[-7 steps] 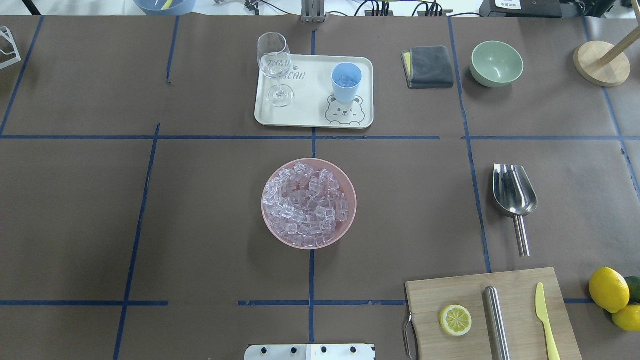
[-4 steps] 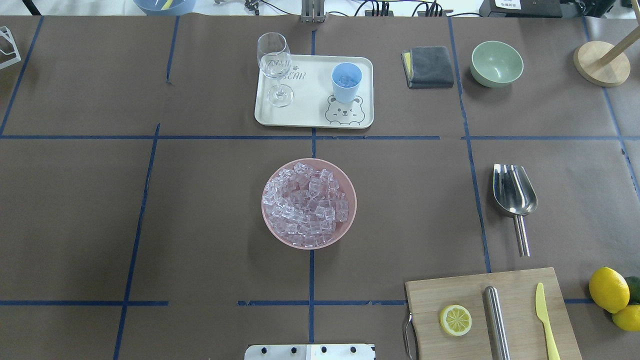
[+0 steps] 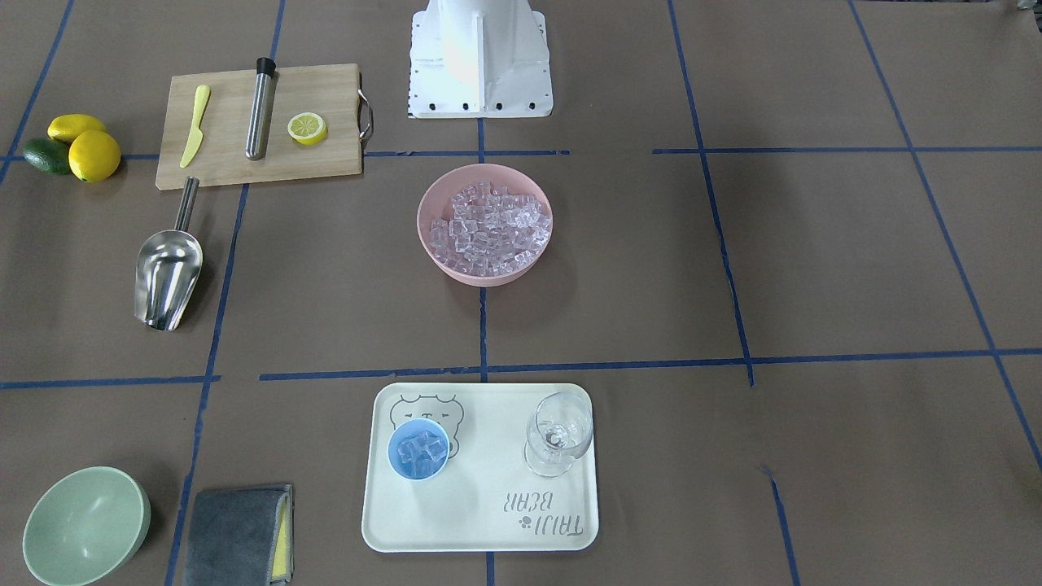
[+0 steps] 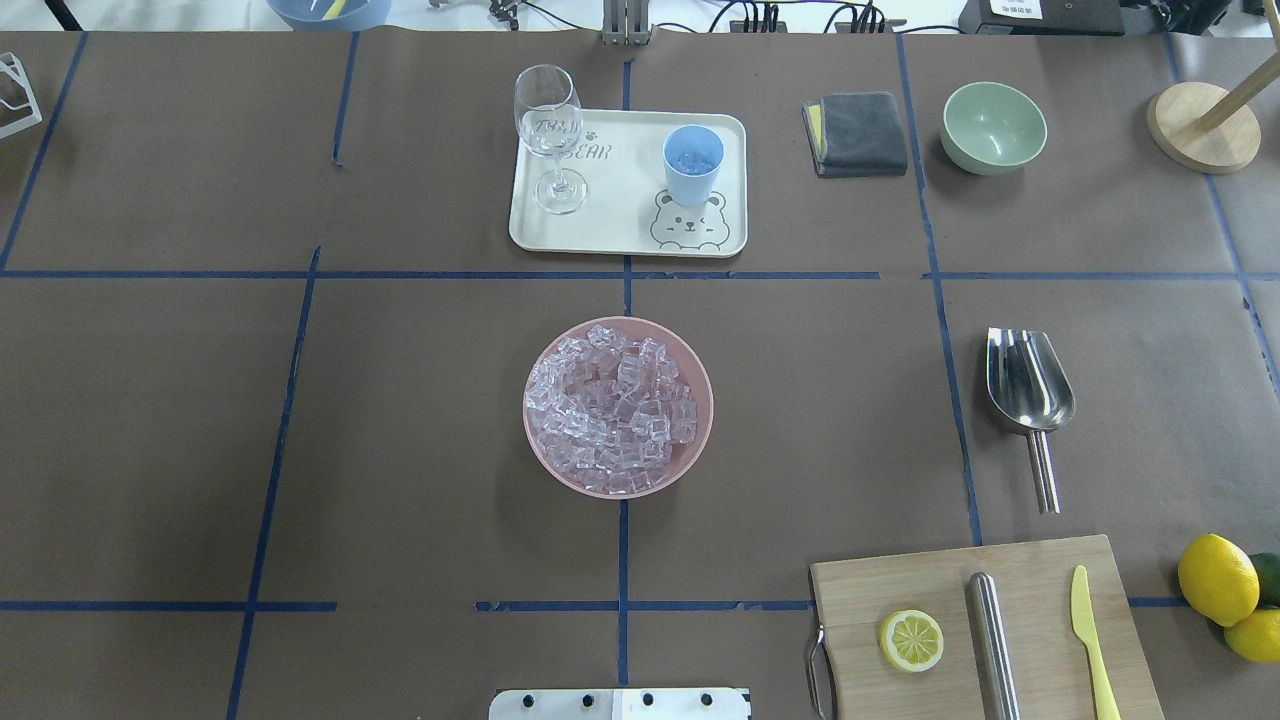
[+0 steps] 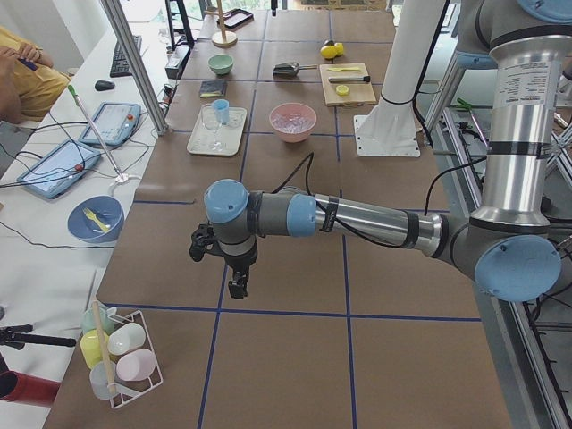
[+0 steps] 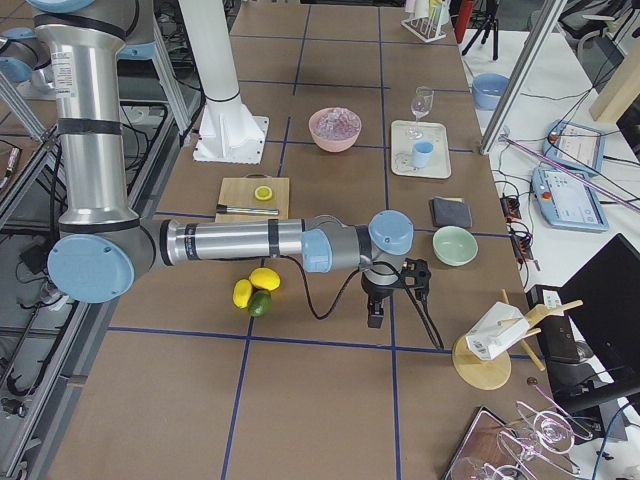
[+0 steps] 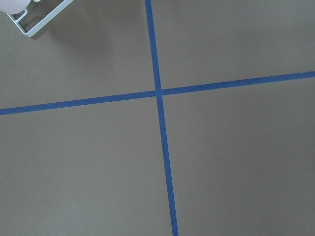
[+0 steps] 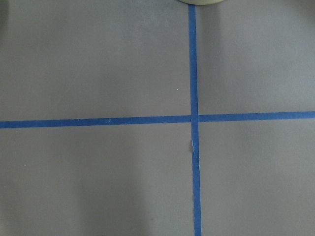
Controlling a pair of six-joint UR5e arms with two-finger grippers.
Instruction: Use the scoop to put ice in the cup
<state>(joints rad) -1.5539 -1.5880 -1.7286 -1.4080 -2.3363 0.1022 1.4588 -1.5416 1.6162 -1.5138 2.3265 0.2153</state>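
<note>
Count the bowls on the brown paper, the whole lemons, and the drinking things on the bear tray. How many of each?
Bowls: 2, the pink bowl and the green bowl.
Whole lemons: 2, a lemon and a second lemon.
Drinking things on the bear tray: 2, the cup and the wine glass.
Total: 6.

Brown table (image 4: 150, 400) here, crossed by blue tape (image 4: 622, 560) lines. Beside the table, a white desk (image 5: 45, 268) holds tablets (image 5: 55, 166) and a keyboard (image 5: 119, 58).
</note>
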